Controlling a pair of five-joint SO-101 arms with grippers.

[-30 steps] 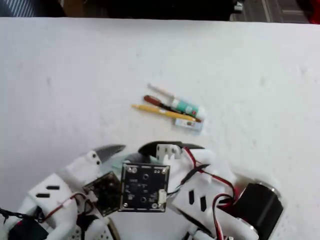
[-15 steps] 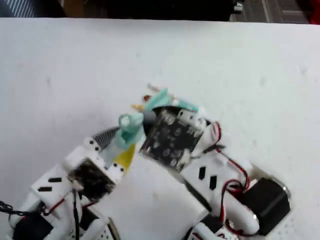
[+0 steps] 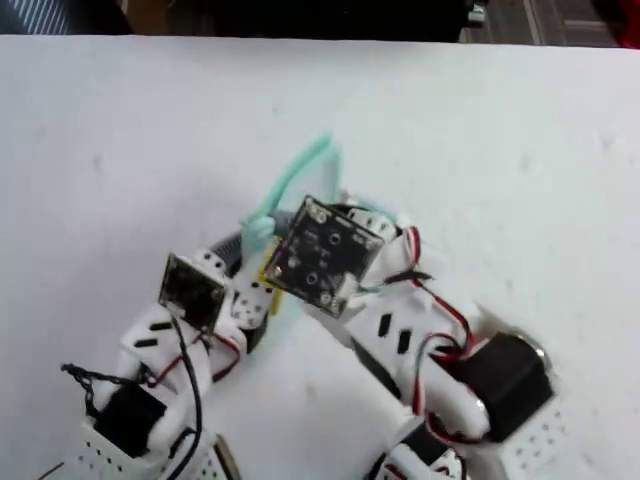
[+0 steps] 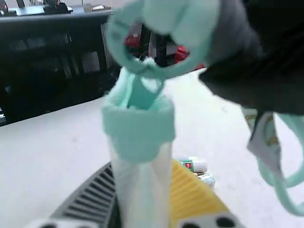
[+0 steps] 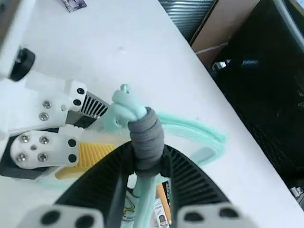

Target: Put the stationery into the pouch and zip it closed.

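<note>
The pouch (image 3: pixel 303 166) is clear plastic with mint-green trim and is held up off the table between both arms. My left gripper (image 4: pixel 142 190) is shut on its clear lower part, yellow pad (image 4: pixel 190 197) on one side and grey ribbed finger (image 4: pixel 88 206) on the other. My right gripper (image 5: pixel 145 161) is shut on the pouch's green edge at a grey wrapped section (image 5: pixel 145 135). The left gripper (image 5: pixel 90 133) sits close beside it. The stationery (image 4: pixel 194 167), pens and a small tube, lies on the table just beyond, mostly under the right arm (image 3: pixel 375 212).
The white table (image 3: pixel 500 130) stretches open to the far, left and right sides. The arm bases (image 3: pixel 500 385) crowd the near edge. A dark room with furniture lies beyond the table's far edge.
Both arms have swung away from the near edge toward the stationery, carrying the pouch up with them. The right arm now covers most of the pens.
</note>
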